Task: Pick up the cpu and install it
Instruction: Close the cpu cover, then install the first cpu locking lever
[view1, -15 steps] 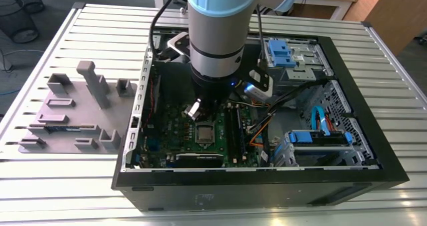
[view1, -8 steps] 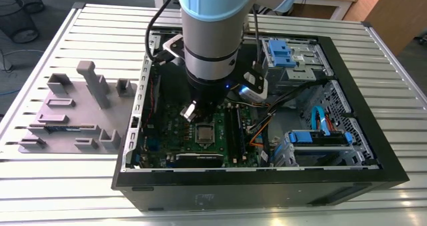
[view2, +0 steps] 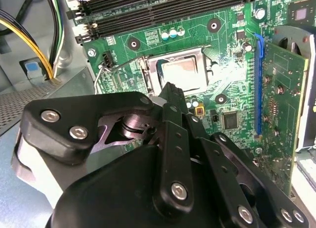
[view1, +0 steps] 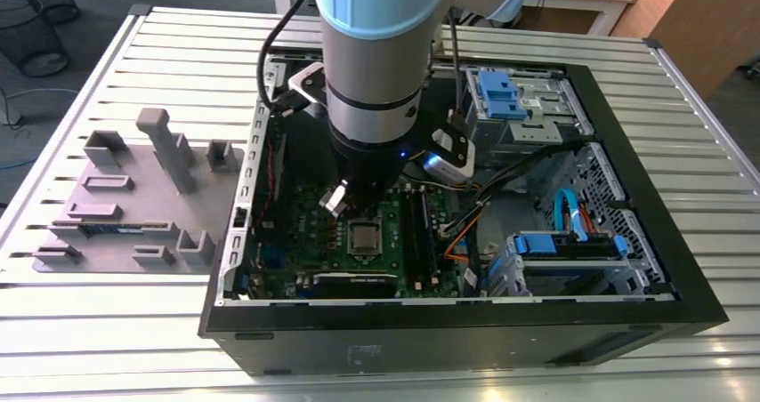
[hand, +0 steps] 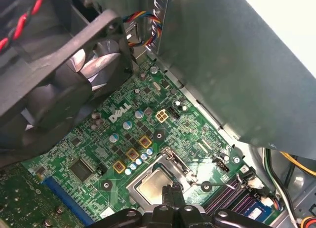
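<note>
Arm: the grey and blue arm [view1: 377,64] is seen reaching straight down into the open computer case [view1: 665,269] on the slatted tabletop [view1: 178,331].
Gripper: the gripper [view2: 170,90] is held just above the green motherboard [hand: 123,134], its black tip showing in both wrist views [hand: 170,191].
Jaws: brought together to a narrow tip in the second wrist view, with nothing seen gripped between them; the tip hangs over the near edge of the socket.
Cpu: the cpu [view2: 180,72] is found lying flat inside the metal socket frame [view2: 148,65], silvery top up; in the first wrist view it [hand: 153,183] sits just beyond the tip; in the exterior view it [view1: 361,235] lies at 6 o'clock of the arm's end.
Contact: whether the tip touches the chip cannot be told.
Memory slots: the long dark slots [view2: 163,11] run at 12 o'clock of the socket in the second wrist view.
Fan: a black fan [hand: 59,80] stands over the board.
Grey fixture: a grey holder block [view1: 131,197] rests on the tabletop at 9 o'clock of the case.
</note>
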`<state>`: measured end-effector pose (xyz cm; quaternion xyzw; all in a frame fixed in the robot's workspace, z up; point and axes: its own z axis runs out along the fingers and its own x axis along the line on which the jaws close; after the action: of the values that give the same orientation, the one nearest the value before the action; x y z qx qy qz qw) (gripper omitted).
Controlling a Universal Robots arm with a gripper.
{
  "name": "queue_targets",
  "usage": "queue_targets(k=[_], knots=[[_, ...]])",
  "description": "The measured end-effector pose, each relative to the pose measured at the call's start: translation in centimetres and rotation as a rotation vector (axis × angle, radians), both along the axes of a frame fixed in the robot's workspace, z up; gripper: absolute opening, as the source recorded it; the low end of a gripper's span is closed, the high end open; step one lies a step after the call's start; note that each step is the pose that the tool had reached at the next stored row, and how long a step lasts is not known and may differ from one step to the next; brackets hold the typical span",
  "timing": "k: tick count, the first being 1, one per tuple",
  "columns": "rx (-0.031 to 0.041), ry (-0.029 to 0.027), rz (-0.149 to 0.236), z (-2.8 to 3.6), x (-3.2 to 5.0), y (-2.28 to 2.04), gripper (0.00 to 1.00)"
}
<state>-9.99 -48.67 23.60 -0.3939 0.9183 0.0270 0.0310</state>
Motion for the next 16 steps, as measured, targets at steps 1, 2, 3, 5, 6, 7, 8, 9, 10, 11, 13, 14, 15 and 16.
queue_targets(k=[1,2,3,5,6,7,8,9,10,11,13,14,15,16], knots=[[-0.0016,0.0000,0.000,-0.08,0.00,0.00,0.11],[-0.0031,0.0000,0.000,-0.14,0.00,0.00,0.11],[-0.0053,0.0001,0.000,-0.20,0.00,0.00,0.11],[-0.0080,0.0001,0.000,-0.30,0.00,0.00,0.11],[-0.0083,0.0002,0.000,-0.31,0.00,-0.01,0.11],[-0.0084,0.0002,0.000,-0.32,0.00,-0.01,0.11],[-0.0084,0.0002,0.000,-0.32,0.00,-0.01,0.11],[-0.0081,0.0001,0.000,-0.45,0.00,-0.01,0.11],[-0.0080,0.0001,0.000,-0.29,0.00,0.00,0.11],[-0.0080,0.0000,0.000,-0.29,0.00,0.00,0.11],[-0.0080,0.0000,0.000,-0.28,0.00,0.00,0.11],[-0.0080,0.0000,0.000,-0.27,0.00,0.00,0.11],[-0.0081,0.0001,0.000,0.20,0.00,0.00,0.11],[-0.0081,0.0001,0.000,0.63,0.00,0.04,0.11]])
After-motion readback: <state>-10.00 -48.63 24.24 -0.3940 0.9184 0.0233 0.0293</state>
